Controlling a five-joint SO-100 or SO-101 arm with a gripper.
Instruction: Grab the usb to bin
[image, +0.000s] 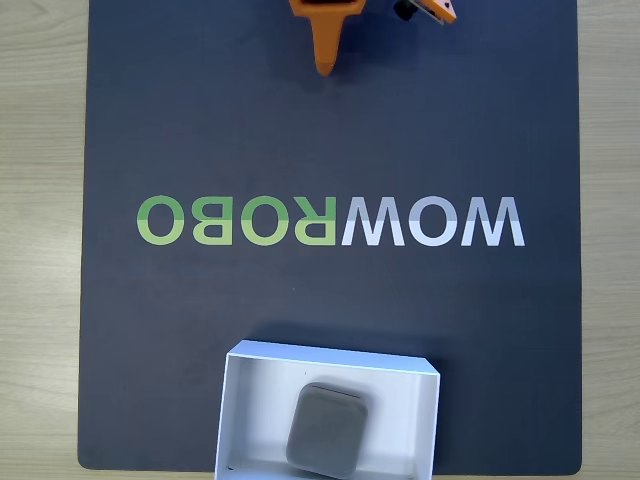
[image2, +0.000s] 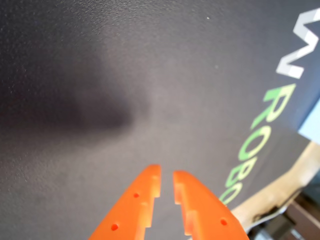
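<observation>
A pale wooden table (image: 40, 200) shows as strips down the left and right edges of the fixed view, and nearly all of the frame between them is covered by a dark mat (image: 300, 120). Across the middle of the mat runs a printed WOWROBO logo (image: 330, 220), seen upside down, its green letters to the left and its white ones to the right. In the wrist view the mat (image2: 125, 75) takes up most of the picture, the logo (image2: 265, 120) runs down the right side, and a soft dark shadow (image2: 85, 107) lies left of centre. At the bottom centre of the fixed view sits the bin (image: 232, 400), a shallow white box with thin upright walls, its lower edge cut off by the frame. The usb (image: 327, 430), a flat grey square block with rounded corners, lies inside the bin on its floor, slightly right of the bin's middle and turned a little askew to the walls. The orange gripper (image: 325, 68) pokes in from the top edge of the fixed view, above the logo and well apart from the bin. In the wrist view the gripper (image2: 166, 177) rises from the bottom centre, its two orange jaws nearly together with only a narrow slit between them, holding nothing
</observation>
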